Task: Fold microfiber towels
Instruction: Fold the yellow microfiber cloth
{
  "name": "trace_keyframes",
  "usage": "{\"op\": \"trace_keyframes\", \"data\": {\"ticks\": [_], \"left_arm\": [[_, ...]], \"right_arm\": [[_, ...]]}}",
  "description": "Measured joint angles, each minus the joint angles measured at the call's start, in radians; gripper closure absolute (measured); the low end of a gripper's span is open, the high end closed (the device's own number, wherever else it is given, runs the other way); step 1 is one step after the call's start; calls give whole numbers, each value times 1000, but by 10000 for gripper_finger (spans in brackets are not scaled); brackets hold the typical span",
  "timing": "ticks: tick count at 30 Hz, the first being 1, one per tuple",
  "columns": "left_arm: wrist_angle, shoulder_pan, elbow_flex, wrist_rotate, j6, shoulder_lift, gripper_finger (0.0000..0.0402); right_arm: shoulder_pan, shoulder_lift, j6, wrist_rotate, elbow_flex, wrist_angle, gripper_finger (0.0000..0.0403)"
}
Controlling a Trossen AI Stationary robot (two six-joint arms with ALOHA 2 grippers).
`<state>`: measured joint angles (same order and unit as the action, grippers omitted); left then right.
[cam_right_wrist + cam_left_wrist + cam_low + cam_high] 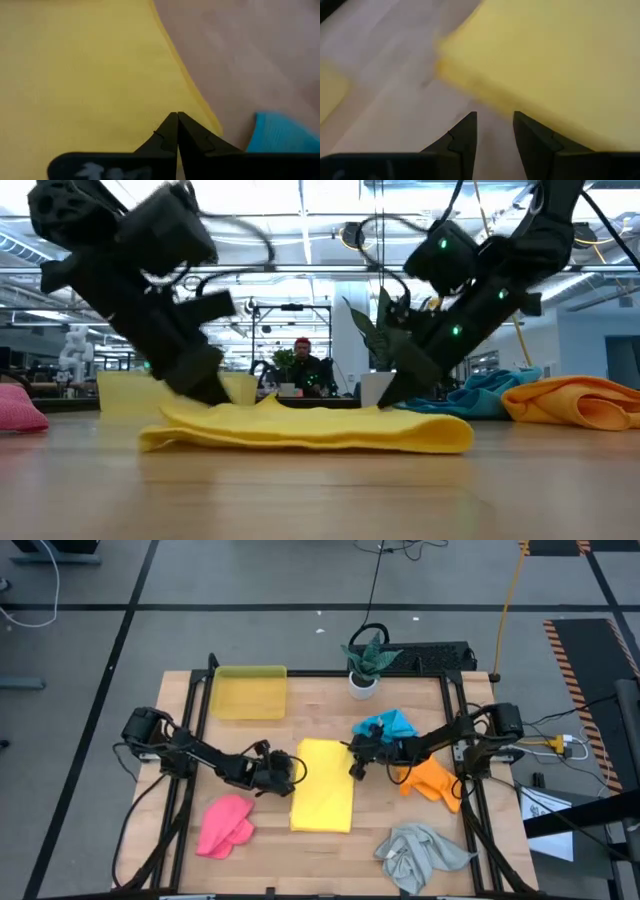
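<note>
The yellow towel [322, 785] lies folded into a long rectangle in the middle of the table, flat on the wood. My left gripper [495, 122] stands open at the towel's left edge [470, 85], with bare table between its fingers. My right gripper [177, 116] is shut, its tips low over the towel close to its right edge [192, 95]. The pink towel [225, 825] lies crumpled at the near left, the blue towel [388, 725] and the orange towel [432, 780] under the right arm, and the grey towel [420, 855] at the near right. My left gripper comes slanting down from the table's left at the yellow towel's left edge [200, 412]; I cannot tell whether a finger touches it. My right gripper slants down from the table's right, its shut fingertips [385, 400] meeting the top of the yellow towel just inside its right edge. The towel lies flat under them.
A translucent yellow tray [248, 692] stands at the far left of the table, a potted plant [365, 665] at the far middle. A dark frame [452, 710] runs along the table's sides. A person sits in the room beyond the far edge [302, 365].
</note>
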<state>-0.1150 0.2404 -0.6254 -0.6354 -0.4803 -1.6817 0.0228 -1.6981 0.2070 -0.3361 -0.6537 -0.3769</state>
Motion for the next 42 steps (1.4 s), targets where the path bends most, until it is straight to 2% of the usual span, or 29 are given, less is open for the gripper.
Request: {"op": "trace_keyframes", "data": {"ticks": [5,7,9,12,16,18,21,26,29,32,37,42], "left_arm": [[-193,-3,0,55,120,0,271],[-233,-26,0,69,154,0,271],[-250,-59,0,69,181,0,271],[-246,-120,0,72,188,0,271],[-215,-207,0,139,190,0,271],[-186,-234,0,189,188,-5,271],[-126,-250,0,195,171,-15,271],[-58,-242,-1,110,140,-29,271],[-82,-218,0,43,136,-23,271],[-197,-190,-1,35,161,-10,271],[-358,-181,-1,156,244,-10,271],[-269,-237,-1,194,229,-10,271]], "right_arm": [[-62,63,19,9,0,-37,403],[-91,61,43,58,0,-61,403],[-120,40,76,104,-1,-94,403],[-158,-1,113,108,-1,-110,403],[-178,-55,154,109,-1,-116,403],[-182,-68,143,132,-1,-98,403],[-173,-56,109,131,-1,-44,403],[-151,10,56,131,0,59,403],[-153,55,35,131,-1,12,403],[-152,69,71,124,-1,-40,403],[-124,60,142,37,-1,-39,403],[-92,9,177,22,0,-29,403]]}}
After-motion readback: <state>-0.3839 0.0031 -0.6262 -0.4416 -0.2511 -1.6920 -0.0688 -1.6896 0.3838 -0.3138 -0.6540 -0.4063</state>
